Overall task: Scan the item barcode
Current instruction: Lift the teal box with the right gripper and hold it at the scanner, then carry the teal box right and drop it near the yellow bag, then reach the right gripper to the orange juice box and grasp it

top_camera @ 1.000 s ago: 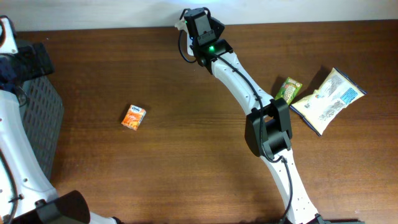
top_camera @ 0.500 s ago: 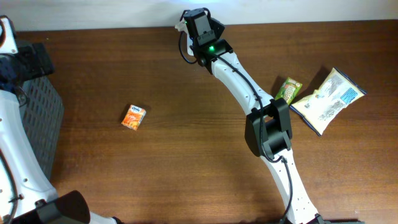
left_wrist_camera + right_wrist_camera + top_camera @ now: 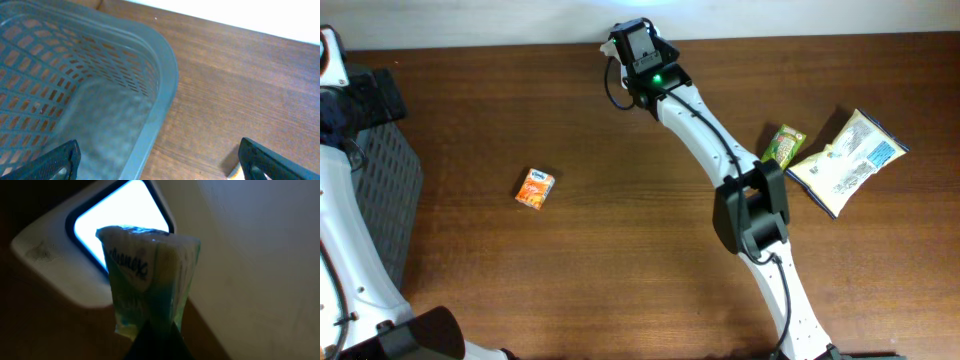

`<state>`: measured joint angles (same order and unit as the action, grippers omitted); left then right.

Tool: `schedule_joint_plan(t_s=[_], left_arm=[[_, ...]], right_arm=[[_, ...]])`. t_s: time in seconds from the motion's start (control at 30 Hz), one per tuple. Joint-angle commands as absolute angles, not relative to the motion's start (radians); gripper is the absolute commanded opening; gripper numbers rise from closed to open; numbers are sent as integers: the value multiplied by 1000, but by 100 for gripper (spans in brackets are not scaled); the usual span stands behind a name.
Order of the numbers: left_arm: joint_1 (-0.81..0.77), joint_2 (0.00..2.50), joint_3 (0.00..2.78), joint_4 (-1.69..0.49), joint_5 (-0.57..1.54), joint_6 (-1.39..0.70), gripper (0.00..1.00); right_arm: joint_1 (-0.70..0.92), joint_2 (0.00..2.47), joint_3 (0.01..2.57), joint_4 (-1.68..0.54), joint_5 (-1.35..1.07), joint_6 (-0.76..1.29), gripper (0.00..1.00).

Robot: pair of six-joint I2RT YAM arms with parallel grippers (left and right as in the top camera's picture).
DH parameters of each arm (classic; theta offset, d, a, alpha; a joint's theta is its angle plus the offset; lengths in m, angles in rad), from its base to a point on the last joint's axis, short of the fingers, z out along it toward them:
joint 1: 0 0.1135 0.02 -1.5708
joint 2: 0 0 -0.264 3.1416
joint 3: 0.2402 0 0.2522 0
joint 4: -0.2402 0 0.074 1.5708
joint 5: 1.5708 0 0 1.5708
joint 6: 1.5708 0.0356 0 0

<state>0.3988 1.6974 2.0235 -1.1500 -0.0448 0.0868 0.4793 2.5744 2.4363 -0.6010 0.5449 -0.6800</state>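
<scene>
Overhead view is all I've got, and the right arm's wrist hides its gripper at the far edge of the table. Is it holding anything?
Observer: Yes. The right wrist view shows the right gripper shut on a Kleenex tissue pack.
Operator: Where is the pack relative to the scanner?
Observer: It is held up in front of the scanner, covering part of its lit window.
Operator: And the left side?
Observer: The left wrist view shows the left gripper open and holding nothing, with the rim of the grey basket below it.
</scene>
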Motion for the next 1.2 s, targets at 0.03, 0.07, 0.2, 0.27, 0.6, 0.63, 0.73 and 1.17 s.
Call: schedule_joint_plan(t_s=[0.03,0.07,0.2,0.27,0.6,0.63,0.73,1.17], left_arm=[[402,1692,2035,-1148,-49,96,99],[402,1692,2035,-1148,-49,96,99],[402,1692,2035,-1148,-49,96,99],[402,1692,2035,-1148,-49,96,99],[402,1692,2035,-1148,-49,96,99],[402,1692,2035,-1148,-49,96,99],[402,1692,2035,-1148,-49,96,99],[402,1692,2035,-1148,-49,96,99]], right_arm=[[448,2268,2442,-905,324,-242,4],[425,2215,2442,-1013,266,-120,4],[271,2148,2441,-1436,108,209,4],[163,2183,2436,-1629,92,285,4],[-191,2218,2022,-1562,41,325,41],[-191,2218,2038,-1554,13,288,47],[-154,2217,2186,-1571,-124,176,66],[614,2221,1966,-591,-479,438,85]])
